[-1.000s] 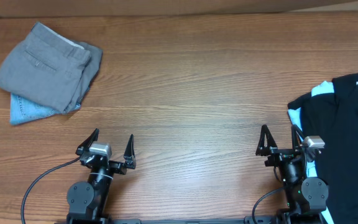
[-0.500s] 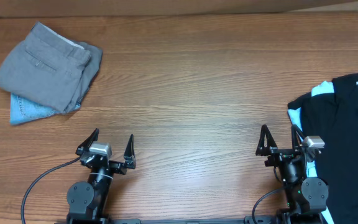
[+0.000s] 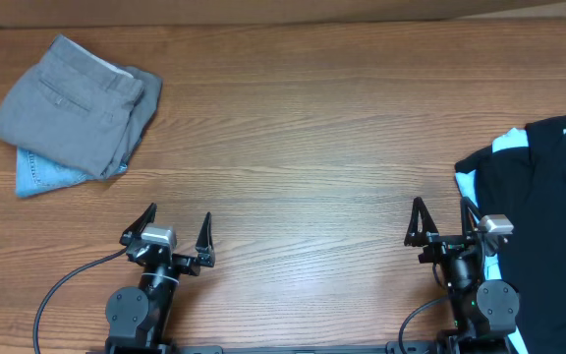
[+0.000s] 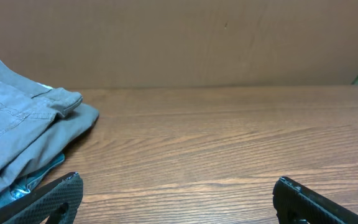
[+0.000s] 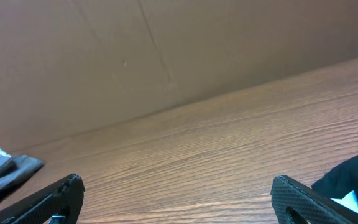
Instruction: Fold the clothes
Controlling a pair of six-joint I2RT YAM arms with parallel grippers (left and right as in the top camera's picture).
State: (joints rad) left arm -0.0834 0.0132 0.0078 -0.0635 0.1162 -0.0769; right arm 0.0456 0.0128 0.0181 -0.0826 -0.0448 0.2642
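Left gripper (image 3: 178, 214): at the near edge of the table, left of centre; its two fingers stand wide apart with nothing between them, only bare wood ahead in its wrist view.
Right gripper (image 3: 441, 206): at the near edge, right of centre; fingers likewise spread and holding nothing.
Black shirt (image 3: 553, 216): lies loose and unfolded at the right edge of the table, running out of view to the right; its near left border is just beside the right gripper's right finger, whether touching I cannot tell.
Pale cloth (image 3: 507, 144): white to light blue, peeking out from under the black shirt's left and far side.
Grey trousers (image 3: 72, 103): folded in a stack at the far left corner, well apart from both grippers.
Light blue garment (image 3: 42, 177): under the grey trousers, its near edge showing.
Cable (image 3: 67, 285): curves from the left gripper toward the near left.
Table (image 3: 303, 128): wood grain.
Backdrop (image 4: 179, 43): plain brown wall along the far edge.
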